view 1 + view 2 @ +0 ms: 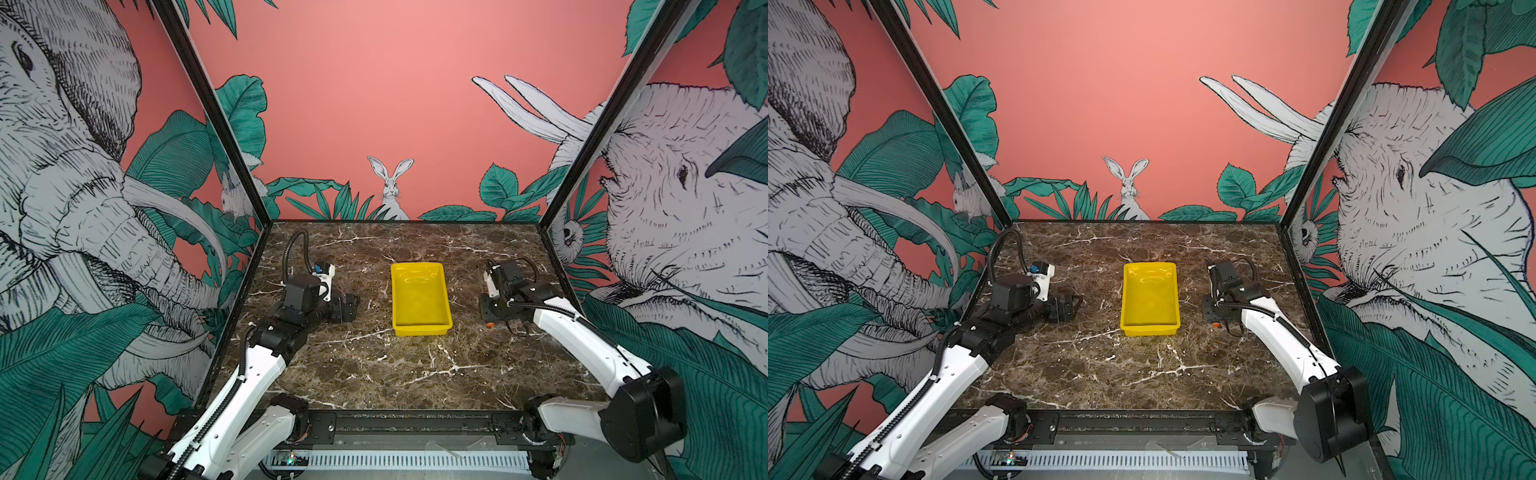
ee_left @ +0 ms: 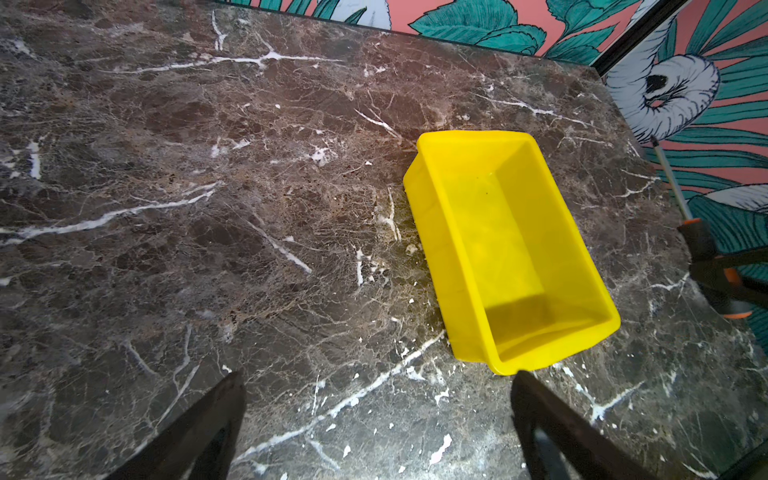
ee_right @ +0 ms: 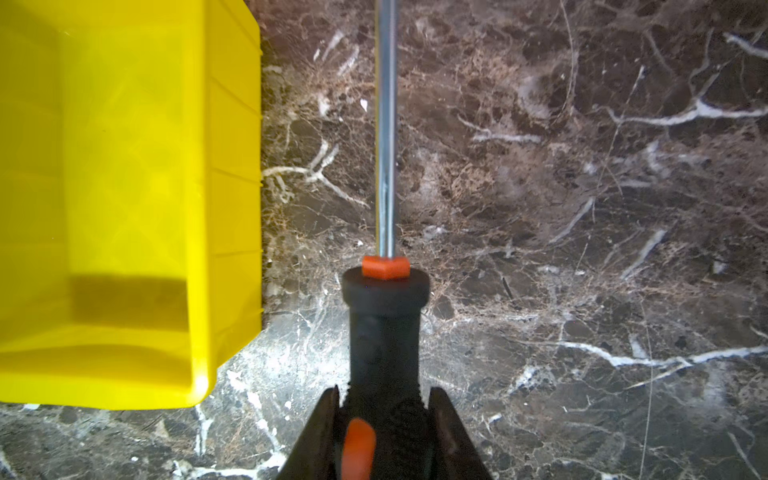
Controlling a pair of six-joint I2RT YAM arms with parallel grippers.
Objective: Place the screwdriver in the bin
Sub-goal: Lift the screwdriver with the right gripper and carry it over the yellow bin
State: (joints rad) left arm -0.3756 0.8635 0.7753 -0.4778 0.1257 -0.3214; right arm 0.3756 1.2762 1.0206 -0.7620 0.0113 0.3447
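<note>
Currently the right pincer (image 3: 384, 392) grips the screwdriver (image 3: 384, 316) by its handle, just beside the bin (image 3: 232, 166); the left pincer (image 2: 378, 376) gapes wide and empty over the tabletop (image 2: 208, 208).

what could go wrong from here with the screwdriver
The right end effector holds the screwdriver by the handle only, so the long shaft sticking out ahead could pivot or droop in the grip. If it is carried sideways too low, it may hit the wall of the bin right beside it and shove the bin.
</note>
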